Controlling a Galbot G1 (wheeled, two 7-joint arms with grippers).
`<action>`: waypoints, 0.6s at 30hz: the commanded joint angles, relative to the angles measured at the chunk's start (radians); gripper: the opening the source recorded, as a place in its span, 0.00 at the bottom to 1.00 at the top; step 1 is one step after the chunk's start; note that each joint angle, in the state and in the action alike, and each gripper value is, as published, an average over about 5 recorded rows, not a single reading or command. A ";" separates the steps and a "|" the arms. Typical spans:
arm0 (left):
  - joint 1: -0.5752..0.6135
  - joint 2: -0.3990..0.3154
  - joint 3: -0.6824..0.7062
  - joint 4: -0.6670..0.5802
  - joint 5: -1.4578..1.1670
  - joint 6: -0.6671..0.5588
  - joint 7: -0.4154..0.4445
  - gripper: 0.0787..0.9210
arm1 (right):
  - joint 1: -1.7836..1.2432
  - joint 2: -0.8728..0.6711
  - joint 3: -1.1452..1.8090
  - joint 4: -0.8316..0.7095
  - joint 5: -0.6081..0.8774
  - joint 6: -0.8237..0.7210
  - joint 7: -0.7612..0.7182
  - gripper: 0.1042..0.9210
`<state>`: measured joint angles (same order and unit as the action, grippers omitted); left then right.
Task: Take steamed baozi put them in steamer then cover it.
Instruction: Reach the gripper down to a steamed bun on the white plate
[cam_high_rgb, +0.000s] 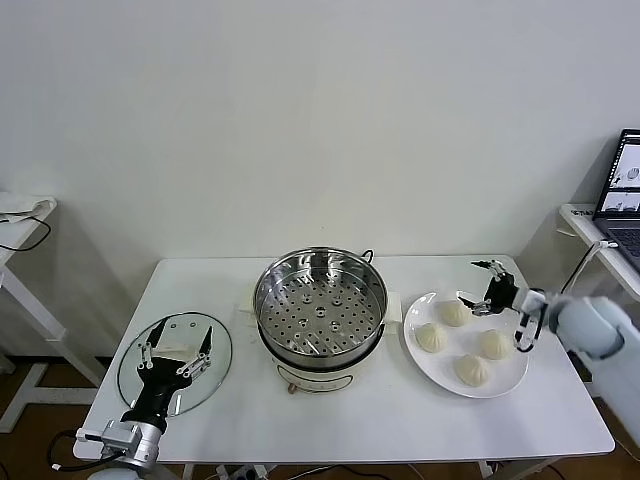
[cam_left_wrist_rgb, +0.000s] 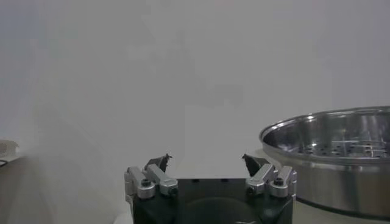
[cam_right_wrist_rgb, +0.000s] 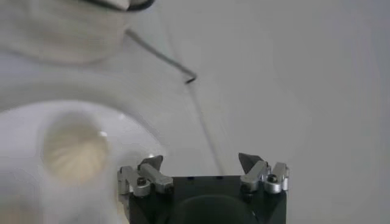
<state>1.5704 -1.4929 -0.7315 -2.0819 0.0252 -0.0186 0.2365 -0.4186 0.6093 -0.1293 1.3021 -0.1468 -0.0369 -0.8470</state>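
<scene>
White bench (cam_high_rgb: 330, 425) seen from above, against a plain wall. At centre, the steamer (cam_high_rgb: 320, 305), uncovered, its perforated tray bare and ready for loading. To the robot's right, a flat white plate (cam_high_rgb: 508, 385) carrying four steamed baozi (cam_high_rgb: 454, 313) (cam_high_rgb: 431, 337) (cam_high_rgb: 495, 344) (cam_high_rgb: 472, 369), none yet moved, so the task seems to be at its very start. To the robot's left, the glass lid (cam_high_rgb: 222, 350) lying flat on the bench beside the steamer, probably kept aside until the buns are in.

Right end effector (cam_high_rgb: 483, 285) poised just above the plate's far edge, close to the nearest bun, fingers spread apart and empty; likely lining up for a first pick. In the right wrist view, one bun (cam_right_wrist_rgb: 73, 149) off to the left of the open fingertips (cam_right_wrist_rgb: 248, 160).

Left end effector (cam_high_rgb: 177, 349) hovering over the lid, fingers apart and holding nothing, apparently waiting there for the covering step. In the left wrist view, steamer rim (cam_left_wrist_rgb: 329, 131) off to one side.
</scene>
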 joint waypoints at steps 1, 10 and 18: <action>0.005 -0.007 -0.001 -0.009 0.003 0.001 -0.001 0.88 | 0.453 0.045 -0.411 -0.245 -0.076 0.000 -0.359 0.88; 0.006 -0.013 -0.012 -0.007 0.003 0.000 -0.002 0.88 | 0.487 0.216 -0.454 -0.419 -0.142 0.015 -0.418 0.88; -0.002 -0.016 -0.013 0.003 0.003 -0.002 -0.002 0.88 | 0.450 0.304 -0.424 -0.516 -0.191 0.016 -0.393 0.88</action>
<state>1.5703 -1.5088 -0.7437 -2.0816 0.0284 -0.0195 0.2347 -0.0447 0.8194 -0.4801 0.9213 -0.2881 -0.0209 -1.1703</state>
